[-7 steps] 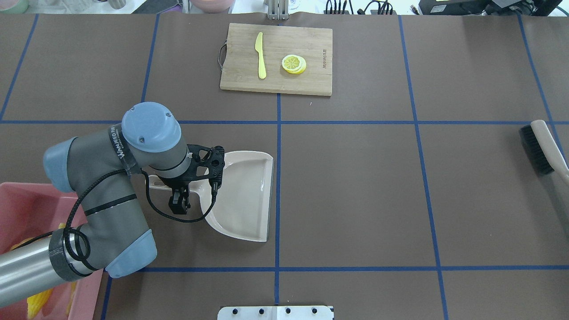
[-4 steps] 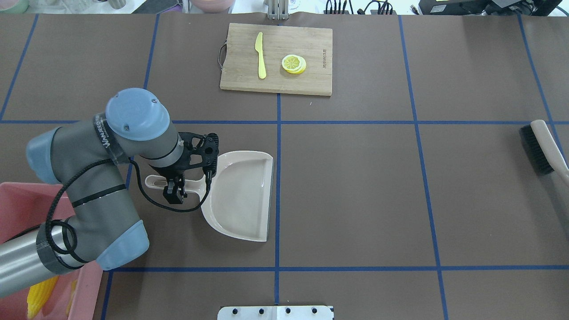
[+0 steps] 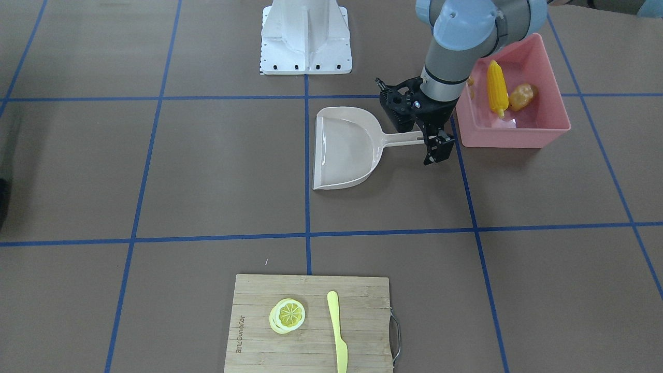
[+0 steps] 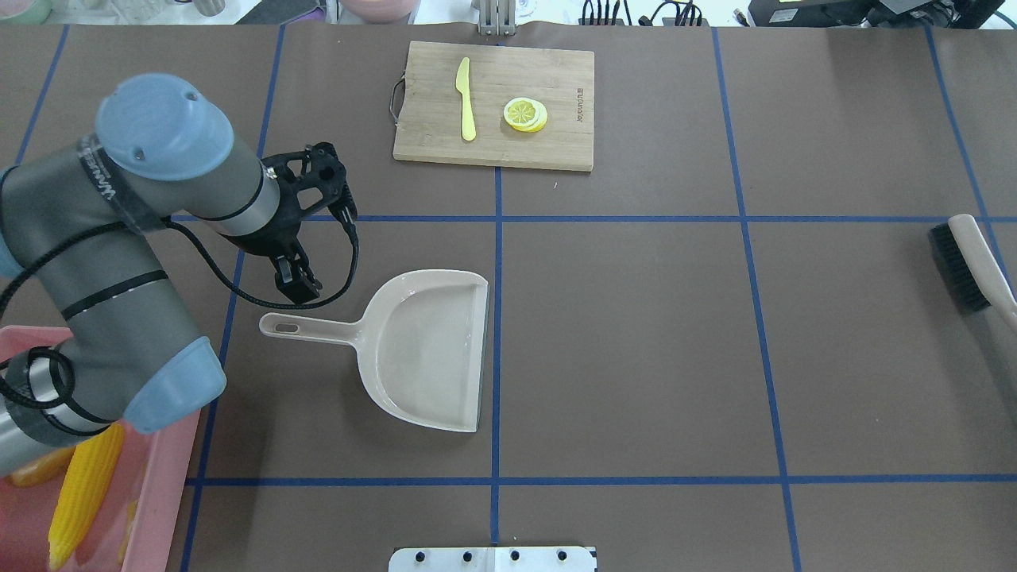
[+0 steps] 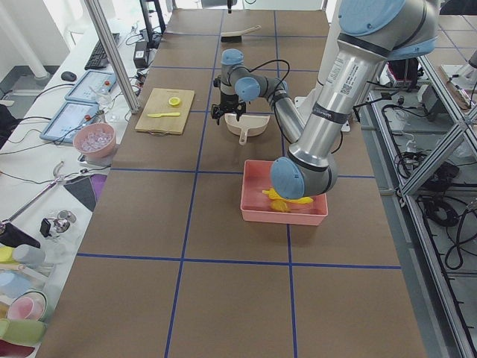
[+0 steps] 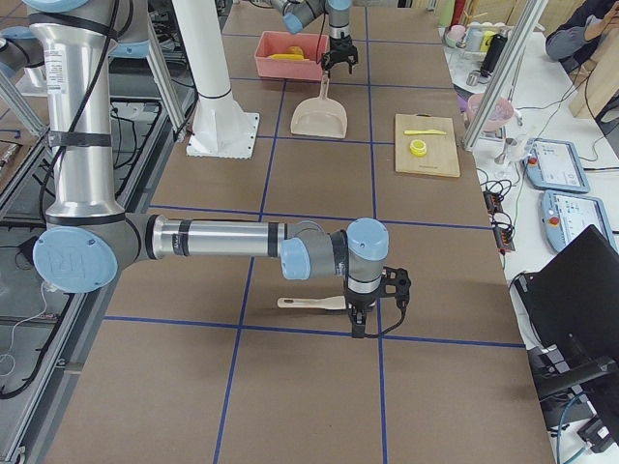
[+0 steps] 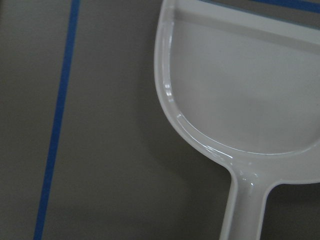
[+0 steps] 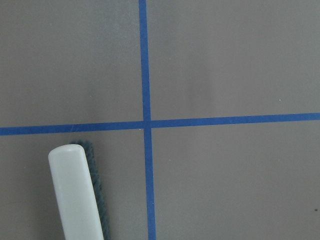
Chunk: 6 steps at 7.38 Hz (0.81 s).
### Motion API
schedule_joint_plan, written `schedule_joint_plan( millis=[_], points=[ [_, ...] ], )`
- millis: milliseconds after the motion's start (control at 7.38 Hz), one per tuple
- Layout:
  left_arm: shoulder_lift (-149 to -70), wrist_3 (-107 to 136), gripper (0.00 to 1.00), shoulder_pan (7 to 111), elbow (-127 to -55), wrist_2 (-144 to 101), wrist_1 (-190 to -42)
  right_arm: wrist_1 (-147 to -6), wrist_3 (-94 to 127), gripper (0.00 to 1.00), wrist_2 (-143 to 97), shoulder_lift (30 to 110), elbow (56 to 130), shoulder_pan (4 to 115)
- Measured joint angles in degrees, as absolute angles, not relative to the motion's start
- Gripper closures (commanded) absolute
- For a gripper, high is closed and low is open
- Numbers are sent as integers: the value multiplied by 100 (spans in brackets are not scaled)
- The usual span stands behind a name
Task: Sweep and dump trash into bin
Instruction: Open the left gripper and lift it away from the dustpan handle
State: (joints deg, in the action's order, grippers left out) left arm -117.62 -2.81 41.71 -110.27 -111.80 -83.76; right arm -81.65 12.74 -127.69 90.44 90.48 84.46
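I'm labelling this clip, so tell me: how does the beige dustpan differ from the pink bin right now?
Colour: the dustpan is beige, the bin pink. Contents: the dustpan is empty, while the bin holds a corn cob and a potato. Shape: the dustpan is shallow, open along one edge, with a long handle; the bin is a tall-walled box without one. Both rest on the table.

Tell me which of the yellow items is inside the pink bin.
The corn cob: it lies in the pink bin, while the yellow knife and lemon slice rest on the wooden cutting board.
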Motion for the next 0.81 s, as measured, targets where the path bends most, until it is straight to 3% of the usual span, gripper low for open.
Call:
schedule_joint_plan(
  millis=[407, 814],
  points=[
    [-11446, 1124, 1, 5356, -11054, -11232, -8374, -8165, 1274, 0, -12769, 9044, 9044, 8446],
    [-10560, 1277, 1, 6566, -11085, -11897, -8333, -8165, 1274, 0, -12770, 9044, 9044, 8446]
  ],
)
